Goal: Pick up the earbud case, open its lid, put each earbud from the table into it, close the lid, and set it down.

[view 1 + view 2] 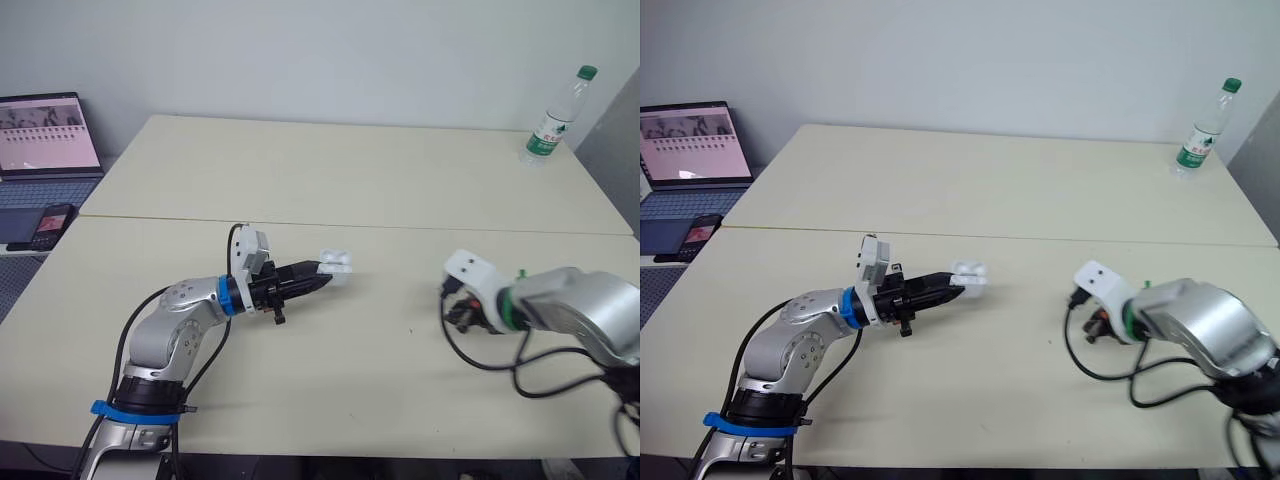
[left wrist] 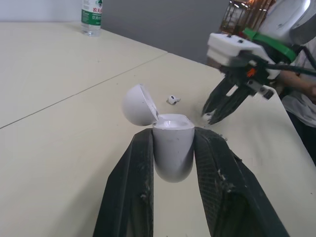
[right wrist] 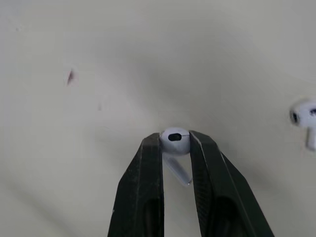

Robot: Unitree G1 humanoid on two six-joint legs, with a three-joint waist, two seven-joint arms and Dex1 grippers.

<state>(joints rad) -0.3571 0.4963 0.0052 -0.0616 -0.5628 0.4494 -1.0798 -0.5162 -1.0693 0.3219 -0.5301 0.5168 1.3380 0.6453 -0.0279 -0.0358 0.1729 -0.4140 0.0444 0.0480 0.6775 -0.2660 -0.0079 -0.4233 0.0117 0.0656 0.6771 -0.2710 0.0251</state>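
Loading is the step in hand: the left tool (image 1: pixel 322 275) is clamped on the case (image 2: pixel 172 148), its lid (image 2: pixel 138 104) tipped open above the surface (image 1: pixel 350 180), and the right tool (image 2: pixel 210 116) is pinched shut on one earbud (image 3: pixel 174 138) low at the surface. The next move, as I judge it, calls for lifting that bud, carrying it across to the open mouth and seating it stem-down. The second earbud (image 2: pixel 172 99) lies loose on the surface near the right tool, not yet picked.
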